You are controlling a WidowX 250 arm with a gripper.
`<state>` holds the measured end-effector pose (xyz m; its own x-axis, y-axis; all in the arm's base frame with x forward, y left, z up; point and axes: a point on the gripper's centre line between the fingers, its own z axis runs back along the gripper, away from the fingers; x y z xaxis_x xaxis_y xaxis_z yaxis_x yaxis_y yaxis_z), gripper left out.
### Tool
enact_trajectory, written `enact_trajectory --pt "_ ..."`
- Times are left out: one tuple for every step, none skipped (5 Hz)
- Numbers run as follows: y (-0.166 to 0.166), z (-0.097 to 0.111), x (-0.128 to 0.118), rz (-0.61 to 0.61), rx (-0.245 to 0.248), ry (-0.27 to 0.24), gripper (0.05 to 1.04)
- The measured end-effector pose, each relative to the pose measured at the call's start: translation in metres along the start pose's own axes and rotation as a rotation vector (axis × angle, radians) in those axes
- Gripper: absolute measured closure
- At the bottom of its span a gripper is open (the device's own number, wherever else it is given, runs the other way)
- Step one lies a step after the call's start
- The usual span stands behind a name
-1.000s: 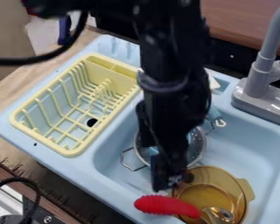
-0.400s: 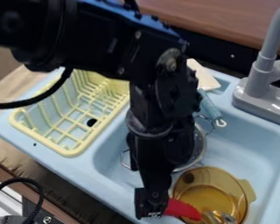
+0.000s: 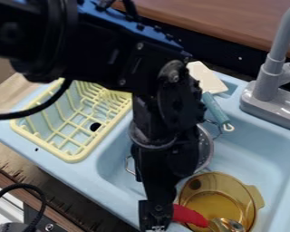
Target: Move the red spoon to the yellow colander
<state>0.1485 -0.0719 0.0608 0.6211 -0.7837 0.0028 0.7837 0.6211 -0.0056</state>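
The claw (image 3: 153,223) has shifted from the near rim of the amber pot (image 3: 254,192) to the outer handle end of the red spoon (image 3: 190,215), which rests in that pot, readying pickup, though whether it is released or clenched cannot be told.
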Motion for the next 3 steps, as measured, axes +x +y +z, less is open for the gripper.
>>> enact_trajectory --pt "0.0022 -0.0039 0.0026 0.017 0.033 0.001 0.131" --pt "-0.0005 -0.0082 0.0063 0.015 0.047 -0.004 0.278" --pt "-0.0019 -0.0095 0.0097 0.016 0.046 -0.015 0.327"
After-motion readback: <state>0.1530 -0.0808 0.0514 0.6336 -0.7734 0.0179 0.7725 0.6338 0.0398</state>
